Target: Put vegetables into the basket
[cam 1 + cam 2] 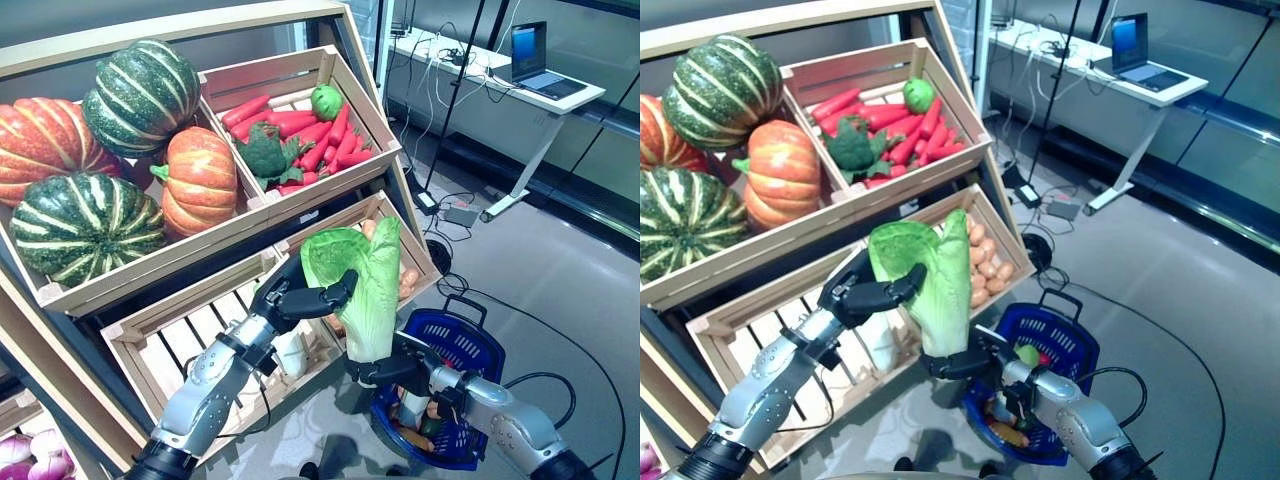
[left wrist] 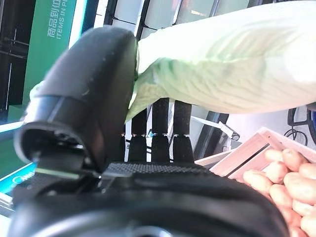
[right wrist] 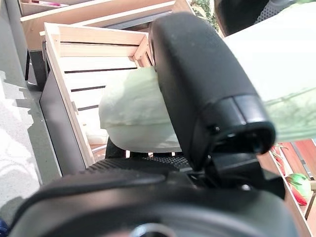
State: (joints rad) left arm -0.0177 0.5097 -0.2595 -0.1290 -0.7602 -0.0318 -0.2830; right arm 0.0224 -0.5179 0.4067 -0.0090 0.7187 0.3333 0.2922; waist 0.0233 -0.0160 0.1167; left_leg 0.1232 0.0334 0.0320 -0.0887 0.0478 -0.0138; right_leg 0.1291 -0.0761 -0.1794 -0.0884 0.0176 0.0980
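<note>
Your left hand [image 1: 300,298] clamps the cabbage [image 1: 365,285] leaves, right hand [image 1: 385,368] grips its stalk, beside the blue basket [image 1: 470,345], before your crates.

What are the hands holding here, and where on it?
Both hold one cabbage: left hand pinches its leafy top, right hand grips its pale base, beside the blue basket.

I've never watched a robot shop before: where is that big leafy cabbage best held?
Probably at its firm pale base, from the side, as the right hand does. The cabbage stands upright, and its thin floppy leaves, where the left hand pinches, would likely bend or tear.
</note>
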